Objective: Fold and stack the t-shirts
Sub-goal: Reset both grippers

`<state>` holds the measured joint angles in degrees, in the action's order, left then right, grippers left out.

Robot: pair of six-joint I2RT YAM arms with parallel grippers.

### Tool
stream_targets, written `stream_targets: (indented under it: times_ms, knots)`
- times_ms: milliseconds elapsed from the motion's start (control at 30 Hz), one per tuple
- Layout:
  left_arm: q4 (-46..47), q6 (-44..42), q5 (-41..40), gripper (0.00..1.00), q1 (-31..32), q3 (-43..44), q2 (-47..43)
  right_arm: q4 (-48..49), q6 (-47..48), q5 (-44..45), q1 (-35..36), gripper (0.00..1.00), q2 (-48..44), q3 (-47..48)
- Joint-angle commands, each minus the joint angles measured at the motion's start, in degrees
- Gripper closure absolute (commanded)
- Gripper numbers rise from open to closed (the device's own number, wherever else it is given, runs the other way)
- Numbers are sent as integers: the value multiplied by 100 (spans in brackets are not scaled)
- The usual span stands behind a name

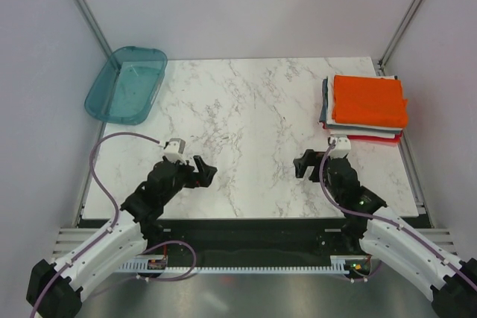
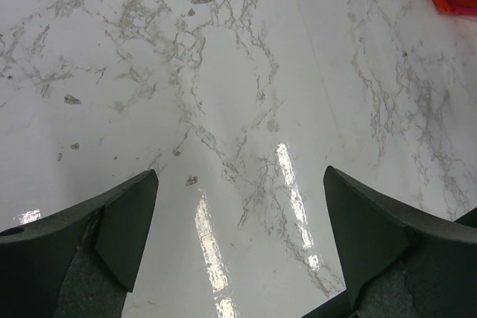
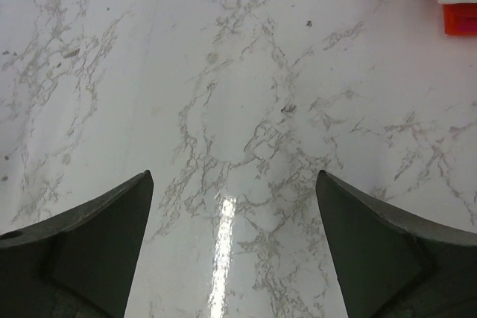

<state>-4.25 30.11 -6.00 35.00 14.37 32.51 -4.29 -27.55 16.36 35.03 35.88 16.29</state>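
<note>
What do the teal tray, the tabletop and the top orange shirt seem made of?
Tray: likely plastic; it is translucent teal and the surface beneath shows through.
Tabletop: glossy white marble look with grey veins and streaks of lamp glare; stone or laminate, unclear.
Orange shirt: soft matte cloth, folded flat, no sheen.

Under the orange shirt (image 1: 369,100), the other shirts (image 1: 376,138) show only edges; each wrist view's top-right corner cuts them off.

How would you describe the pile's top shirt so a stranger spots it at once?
Start at the marble table and go to its far right corner, where folded t-shirts lie stacked. The orange t-shirt lies on top; those beneath show only thin edges.
</note>
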Motion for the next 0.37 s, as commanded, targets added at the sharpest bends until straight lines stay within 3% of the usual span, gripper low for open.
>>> stream_targets:
  times_ms: [0, 333]
  knots:
    - [153, -146, -200, 0, -2, 4, 88, -27, -417, 631, 22, 2, -116, -56]
    - [56, -58, -314, 1, -2, -31, -43, -124, -541, 921, 13, 2, 174, 49]
